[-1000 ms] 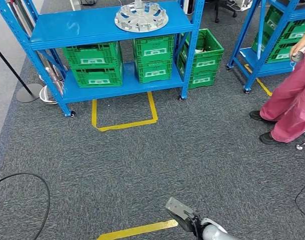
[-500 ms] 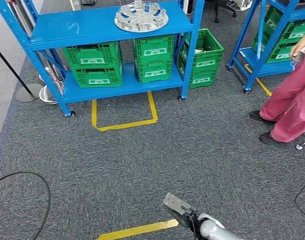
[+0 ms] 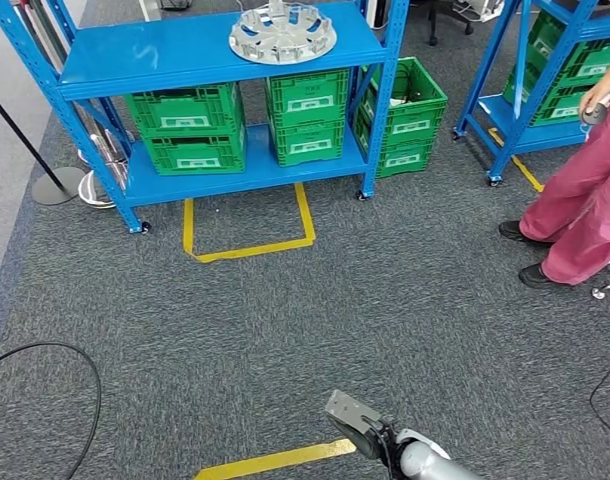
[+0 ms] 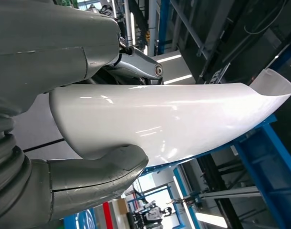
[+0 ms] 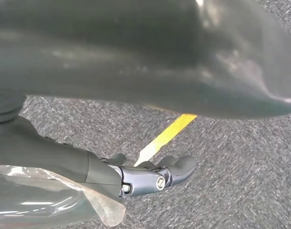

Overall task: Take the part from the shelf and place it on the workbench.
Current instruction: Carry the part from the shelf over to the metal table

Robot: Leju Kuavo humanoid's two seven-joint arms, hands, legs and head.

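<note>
A round silver wheel cover lies flat on the top board of the blue shelf at the far side of the carpet. My right hand hangs low at the near edge, far from the shelf. In the right wrist view my right hand has its dark fingers stretched out over the carpet, holding nothing. In the left wrist view my left hand holds the part, a white curved shell, between its thumb and fingers.
Green crates fill the lower shelf board; another stands on the floor beside it. A person in pink trousers stands at the right by a second blue shelf. Yellow tape, a black cable and a stand base mark the carpet.
My right hand has edged slightly to the left in the head view. The shelf, the wheel cover and the person are as before.
</note>
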